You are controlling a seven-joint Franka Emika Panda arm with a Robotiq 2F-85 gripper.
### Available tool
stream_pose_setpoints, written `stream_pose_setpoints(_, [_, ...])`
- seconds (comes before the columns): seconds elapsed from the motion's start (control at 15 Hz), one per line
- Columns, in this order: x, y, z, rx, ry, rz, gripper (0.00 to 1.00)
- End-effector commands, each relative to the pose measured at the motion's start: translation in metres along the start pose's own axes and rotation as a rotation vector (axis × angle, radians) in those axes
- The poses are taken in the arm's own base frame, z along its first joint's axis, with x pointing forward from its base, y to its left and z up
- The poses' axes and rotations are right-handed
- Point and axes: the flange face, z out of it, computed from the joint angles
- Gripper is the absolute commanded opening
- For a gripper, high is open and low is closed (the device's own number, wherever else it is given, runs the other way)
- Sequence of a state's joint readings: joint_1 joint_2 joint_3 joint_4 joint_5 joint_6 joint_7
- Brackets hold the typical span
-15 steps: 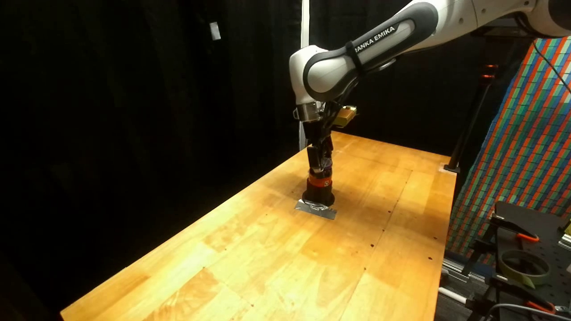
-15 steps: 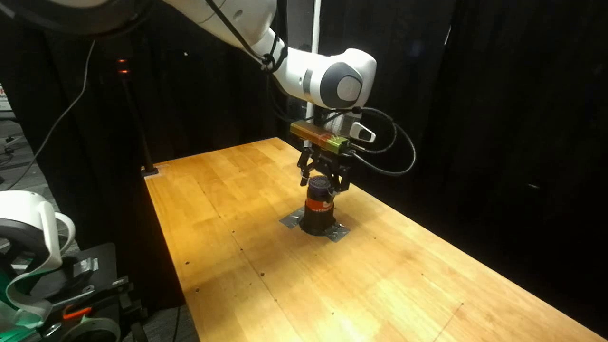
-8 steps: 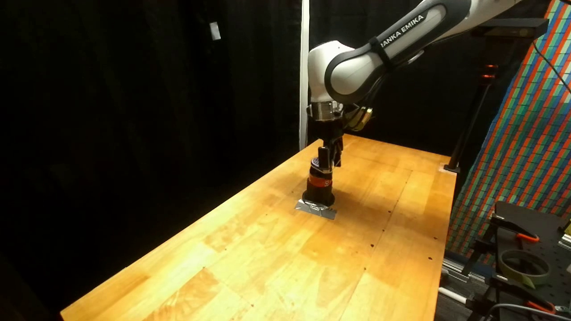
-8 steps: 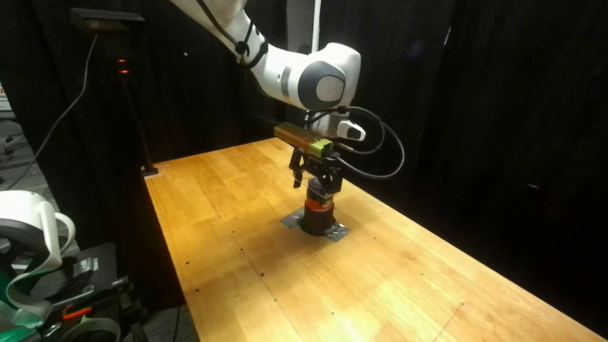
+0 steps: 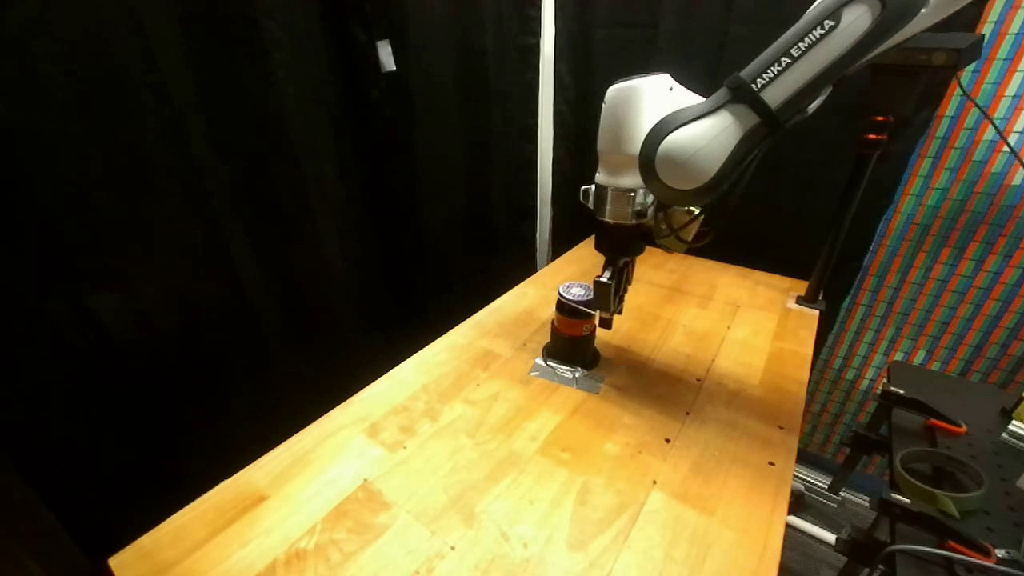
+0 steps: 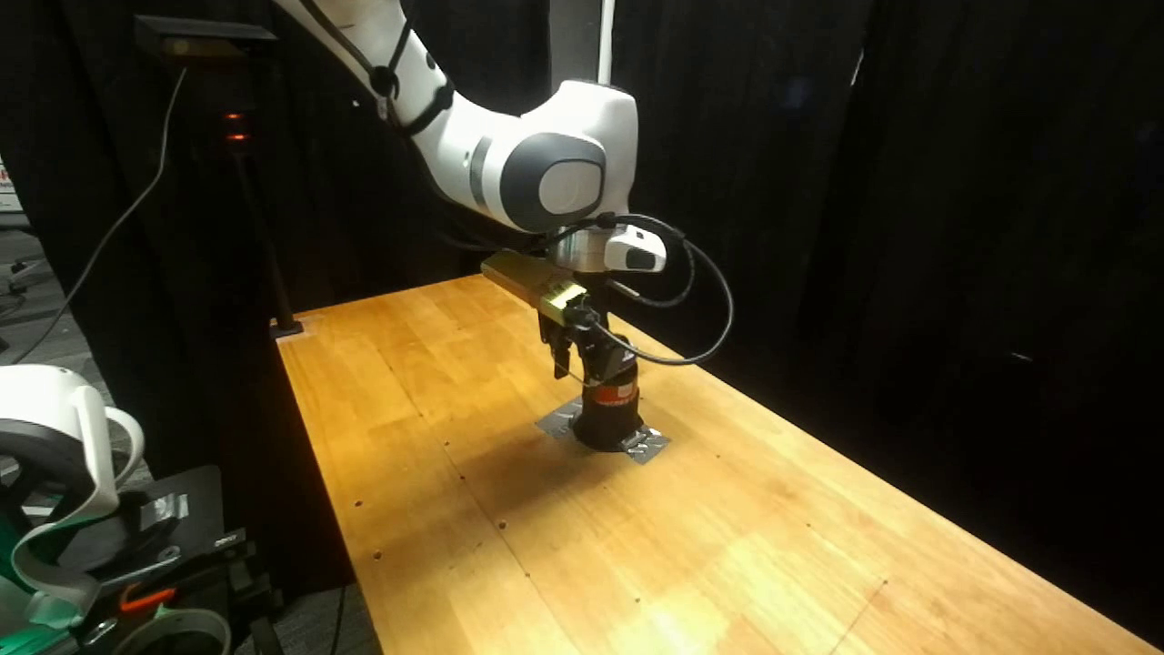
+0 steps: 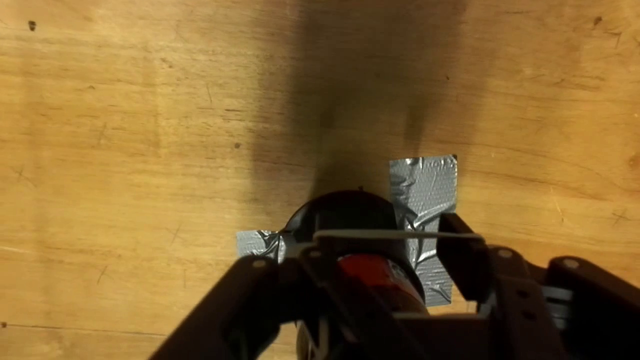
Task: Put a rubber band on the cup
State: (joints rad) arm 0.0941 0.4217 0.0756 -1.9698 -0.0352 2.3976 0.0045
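Observation:
The cup stands upright on the table, dark with an orange-red middle band and a patterned top. It also shows in an exterior view and partly in the wrist view. My gripper is low beside the cup's upper part, fingers pointing down. In the wrist view my gripper is open, and a pale rubber band is stretched between its fingers. The rubber band also crosses the cup's upper side as a thin line. Whether it goes fully around the cup is hidden by the fingers.
Grey tape strips hold the cup's base to the wooden table; another strip shows in an exterior view. A dark post stands at the table's far corner. A cart with a tape roll stands beside the table.
My gripper has moved from over the cup sideways to beside it, with the rubber band stretched along. The fingers stay apart. The cup has not moved.

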Motion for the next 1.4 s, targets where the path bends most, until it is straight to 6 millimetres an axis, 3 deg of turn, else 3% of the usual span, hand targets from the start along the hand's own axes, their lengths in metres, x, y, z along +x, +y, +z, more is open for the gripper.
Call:
stream_pose_setpoints(0.0, [-0.032,-0.006,-0.006,-0.017,0.08,0.028,0.27])
stream_pose_setpoints(0.13, [-0.04,-0.007,-0.004,-0.022,0.132,0.036,0.16])
stream_pose_setpoints(0.33, [-0.055,-0.008,0.002,-0.036,0.226,0.01,0.11])
stream_pose_setpoints(0.47, [-0.068,-0.006,0.006,-0.043,0.306,-0.023,0.19])
stream_pose_setpoints(0.6, [-0.081,0.0,0.011,-0.051,0.411,-0.068,0.2])
stream_pose_setpoints(1.0, [-0.112,0.022,0.023,-0.075,0.708,-0.143,0.17])
stream_pose_setpoints(1.33, [-0.133,0.017,0.037,-0.05,0.893,-0.221,0.18])
